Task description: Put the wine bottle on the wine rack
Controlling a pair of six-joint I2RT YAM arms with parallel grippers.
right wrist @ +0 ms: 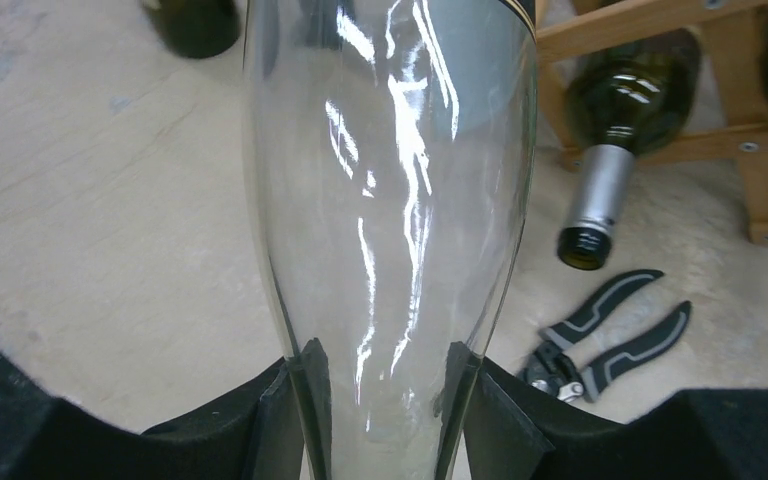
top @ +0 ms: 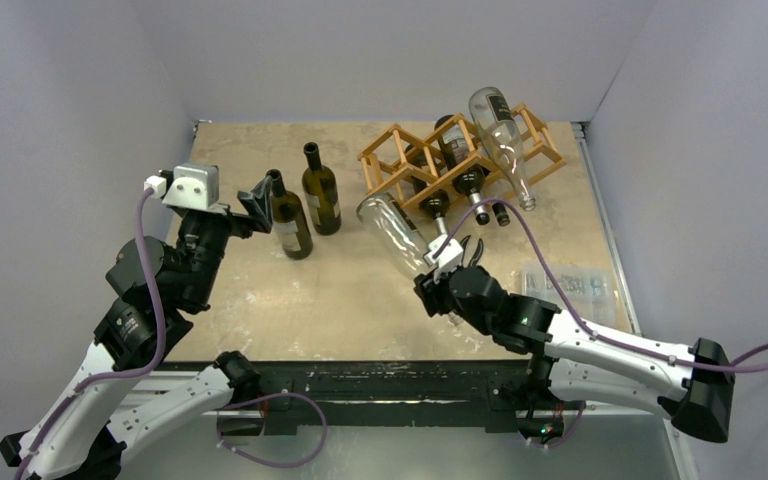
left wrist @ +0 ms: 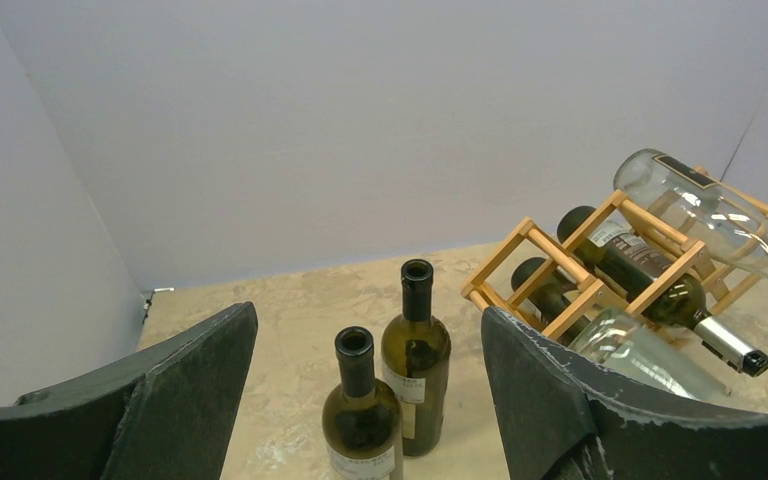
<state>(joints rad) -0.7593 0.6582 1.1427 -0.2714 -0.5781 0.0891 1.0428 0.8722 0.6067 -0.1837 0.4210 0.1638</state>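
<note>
Right gripper [right wrist: 385, 385]: black pads closed on the tapering neck end of a clear, smooth glass wine bottle [right wrist: 390, 150], which it holds off the counter [top: 360, 300]. The glass is see-through with bright streaky reflections. From above, the bottle is tilted, base pointing up-left, just in front of the left end of the light-brown wooden lattice wine rack [top: 385, 150]. It is not in a cell. Can't tell whether it touches the rack.

The rack is thin square bars forming a row of diamond cells, at the far right of the counter. Dark glass bottles [top: 457, 150] lie in its cells, one with a matte silver capsule on the neck poking out the front. A second clear glass bottle [top: 500, 135] lies slanted across the top.

Left gripper [top: 258, 200]: jaws wide apart, holding nothing, scuffed dark wedge-shaped fingers [left wrist: 180, 390]. It is high above the counter, short of two upright dark green glass bottles [top: 305, 205] with pale labels and open mouths, which stand close together left of the rack.

The counter is beige with a mottled, stone-look surface. Pliers with black and grey handles [right wrist: 610, 335] lie on it near the rack's front. A clear plastic compartment box [top: 570, 285] is at the right edge.
</note>
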